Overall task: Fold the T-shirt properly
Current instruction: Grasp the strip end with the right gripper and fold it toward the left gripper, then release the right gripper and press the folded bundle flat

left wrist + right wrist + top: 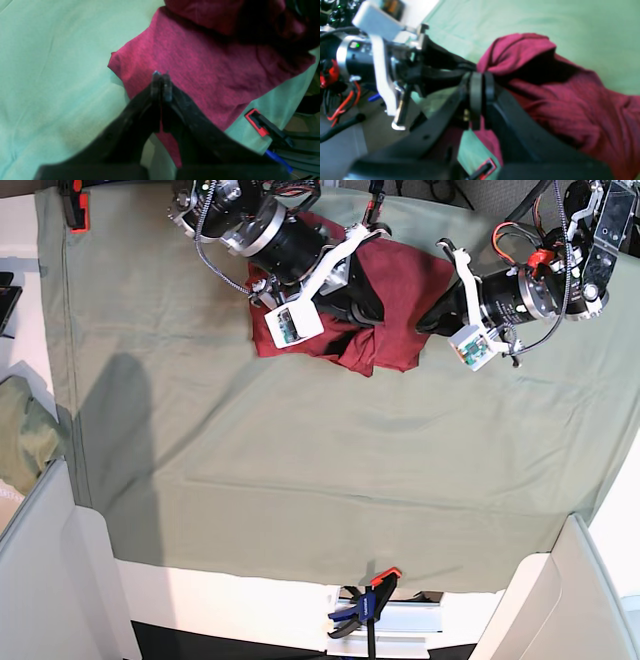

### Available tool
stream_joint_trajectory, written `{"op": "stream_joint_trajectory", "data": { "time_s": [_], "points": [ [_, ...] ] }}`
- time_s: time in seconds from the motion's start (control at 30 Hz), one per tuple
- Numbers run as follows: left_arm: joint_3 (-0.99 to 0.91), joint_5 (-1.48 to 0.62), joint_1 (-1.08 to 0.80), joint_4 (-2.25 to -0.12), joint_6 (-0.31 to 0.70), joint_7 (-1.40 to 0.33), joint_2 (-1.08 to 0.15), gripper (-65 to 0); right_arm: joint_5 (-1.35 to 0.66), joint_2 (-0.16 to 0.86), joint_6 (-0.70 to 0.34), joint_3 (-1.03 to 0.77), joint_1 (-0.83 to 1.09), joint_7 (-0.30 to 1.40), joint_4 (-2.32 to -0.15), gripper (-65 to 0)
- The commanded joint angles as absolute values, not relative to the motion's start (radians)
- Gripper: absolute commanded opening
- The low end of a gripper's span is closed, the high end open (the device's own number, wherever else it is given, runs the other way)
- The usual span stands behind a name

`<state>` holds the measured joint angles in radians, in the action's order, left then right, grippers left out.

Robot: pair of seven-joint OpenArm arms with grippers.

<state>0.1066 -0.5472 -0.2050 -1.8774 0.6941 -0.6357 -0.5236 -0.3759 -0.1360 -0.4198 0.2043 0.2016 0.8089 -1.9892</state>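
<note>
Maroon T-shirt [400,290] on green cloth [300,460]

A pale green table cloth [300,480] covers the white table [250,590], clamped at its edge by a blue clamp [362,608]

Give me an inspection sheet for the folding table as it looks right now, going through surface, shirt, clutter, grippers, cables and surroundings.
Surface: pale green table cloth, lightly creased, bare over most of its area.
Job's things: dark red T-shirt bunched at the far edge, not folded.
Clutter: bundled green cloth lying off the table at the side.
Grippers: left gripper shut over the shirt fabric; right gripper shut on a gathered fold of the T-shirt.
Cables: red and black wires loop on the arms; none seen on the cloth.
Surroundings: clamps hold the cloth edges; white panels at the near corners.
</note>
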Motion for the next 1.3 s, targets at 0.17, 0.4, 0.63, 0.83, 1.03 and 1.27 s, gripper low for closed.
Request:
{"op": "stream_joint_trajectory", "data": {
  "time_s": [0.17,0.4,0.63,0.83,1.03,1.27],
  "points": [
    [0.039,-0.632,-0.194,-1.895,0.698,-0.634,-0.535,-65.0,-0.393,-0.151,-0.426,0.223,0.192,0.781,-2.001,-33.4],
    [-0.125,-0.744,-0.194,-1.895,0.698,-0.666,-0.535,-65.0,-0.439,-0.15,-0.427,0.224,0.192,0.782,-2.009,-30.9],
    [-0.164,-0.851,-0.222,-1.895,0.698,-0.76,-0.535,-65.0,-0.21,-0.093,-0.427,0.207,0.199,0.816,-2.132,-30.9],
    [-0.164,-0.85,-0.242,-1.895,0.698,-0.76,-0.535,-65.0,-0.199,0.028,-0.424,0.105,0.268,0.815,-2.13,-30.9],
    [-0.164,-0.866,-0.241,-1.895,0.698,-0.76,-0.535,-65.0,-0.292,0.038,-0.426,0.034,0.311,0.796,-2.092,-30.9],
    [-0.164,-0.856,-0.241,-1.895,0.698,-0.76,-0.535,-65.0,-0.284,0.038,-0.426,0.054,0.308,0.751,-2.028,-30.9]
  ]
}}
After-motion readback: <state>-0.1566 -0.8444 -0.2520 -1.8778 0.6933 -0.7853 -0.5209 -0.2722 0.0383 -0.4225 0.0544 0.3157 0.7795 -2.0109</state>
